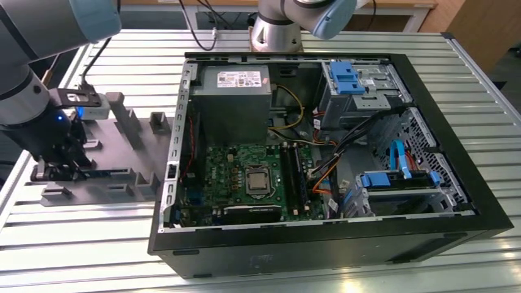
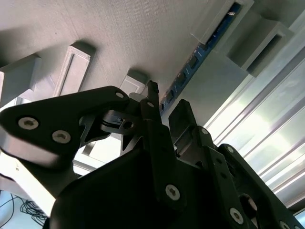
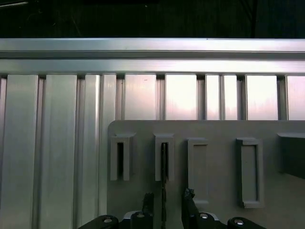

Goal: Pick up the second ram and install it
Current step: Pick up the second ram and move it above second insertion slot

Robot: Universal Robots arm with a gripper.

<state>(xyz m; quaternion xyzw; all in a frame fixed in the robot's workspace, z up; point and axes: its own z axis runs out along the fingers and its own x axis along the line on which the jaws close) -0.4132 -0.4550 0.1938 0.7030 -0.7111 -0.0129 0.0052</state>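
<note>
Ram [image 2: 193,62]: thin blue board w/ a row of dark chips. It stands on its edge in slot blocks of the grey holder [image 1: 122,155], at the exterior view's left of the open PC case [image 1: 326,247]. Gripper [image 3: 168,199] is spread, and the ram passes btw. its fingers [image 2: 151,102] w/ a small gap on each side. The case holds a green board [image 1: 219,177].

Gripper [image 3: 167,202] upright, tips downward (jaws apart)

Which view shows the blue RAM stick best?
The second wrist view: the RAM stick shows its blue face and chips. The first wrist view gives its thin edge; in the exterior view the arm hides part of it.
</note>
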